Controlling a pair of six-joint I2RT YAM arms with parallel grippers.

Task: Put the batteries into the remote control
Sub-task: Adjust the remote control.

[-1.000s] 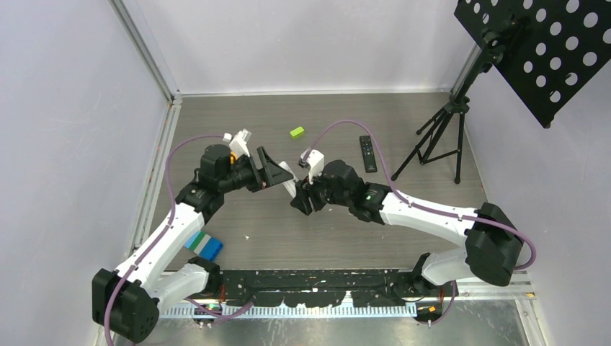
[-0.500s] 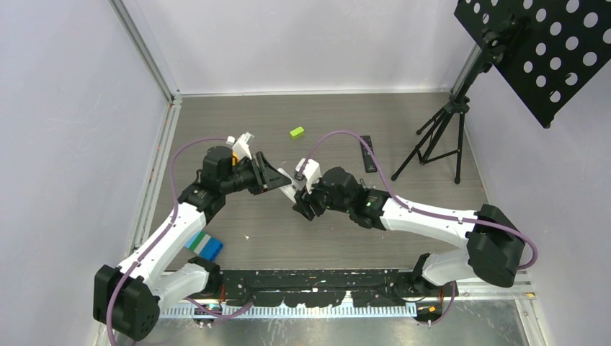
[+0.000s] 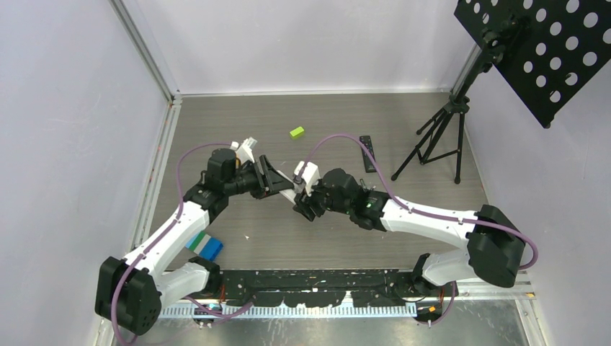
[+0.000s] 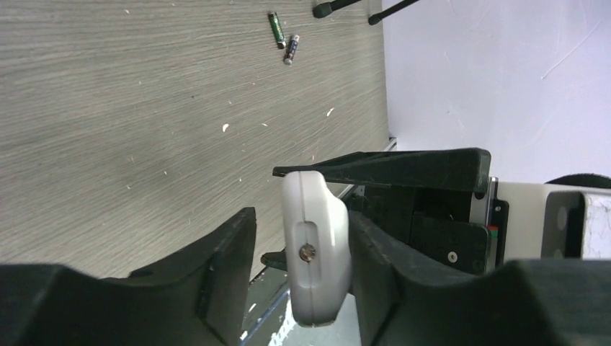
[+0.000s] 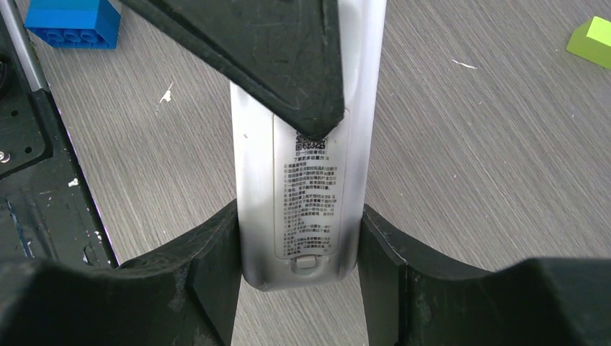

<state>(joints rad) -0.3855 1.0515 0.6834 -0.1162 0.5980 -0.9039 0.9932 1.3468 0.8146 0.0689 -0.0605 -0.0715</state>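
Note:
A white remote control (image 5: 299, 180) hangs above the table, back side up, label and battery-cover latch showing. My right gripper (image 5: 297, 213) is shut on its long edges near the latch end. My left gripper (image 4: 302, 220) is half open around the other end (image 4: 315, 249) across its flat faces. One of its fingers (image 5: 288, 58) lies on the back label. A clear gap shows beside the other finger (image 4: 223, 267). From above, the two grippers (image 3: 277, 184) (image 3: 301, 204) meet mid-table. Two batteries (image 4: 276, 29) (image 4: 291, 49) lie side by side on the floor of the cell, apart from both grippers.
A black remote (image 3: 367, 153) lies at the back right, near a tripod (image 3: 438, 137) carrying a perforated black panel (image 3: 547, 50). A green block (image 3: 297, 132) sits at the back. A blue block (image 3: 206, 246) lies by the left arm's base. Walls enclose the table.
The left gripper's jaws went from wide apart to half open round the white remote. The left wrist shifted slightly toward the right one with the remote between them.

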